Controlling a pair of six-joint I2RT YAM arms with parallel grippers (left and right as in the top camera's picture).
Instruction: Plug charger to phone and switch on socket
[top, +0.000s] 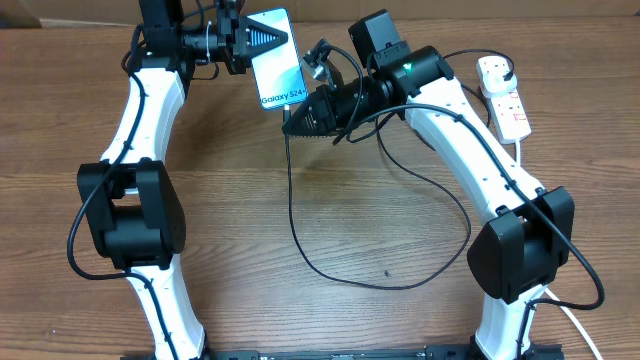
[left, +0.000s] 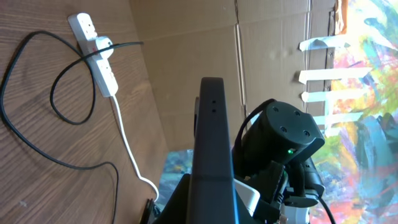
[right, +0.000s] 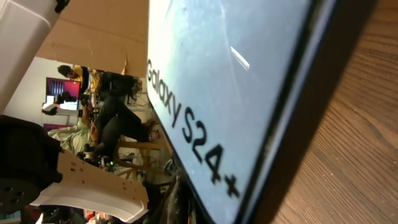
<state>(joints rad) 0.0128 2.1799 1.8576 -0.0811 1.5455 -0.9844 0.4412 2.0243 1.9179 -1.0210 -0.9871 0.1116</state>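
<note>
Count: you had one phone (top: 280, 70), one charger (top: 290, 200), one socket (top: 508, 100), and two arms, each with one tool.

Phone: it sat at the far middle of the desk (top: 250, 230), carried by your left tool (top: 275, 38). From overhead, its long axis ran far to near with a slight slant. The lit blue screen faced up toward that camera. The short edge lettered "Galaxy S24" was the near end, pointing at your right tool (top: 292, 125). Your left wrist camera saw the phone edge-on, as a thin black bar. Your right wrist camera saw the screen and its lettering very close, filling most of the view.

Charger: the black cable started at the tip of your right tool and ran straight toward the near side. It then swept right in one wide loop on the desk and climbed back toward the socket. The connector tip was visible, pointing at the phone's lettered short edge.

Socket: it lay at the far right of the desk, long axis far to near. Its thick white cord (left: 127, 143) trailed away from one end.

Tools: your left tool was clenched on the phone, gripping it across its upper half. Your right tool was clenched on the charger's end, its tip just beside the phone's lettered short edge.
</note>
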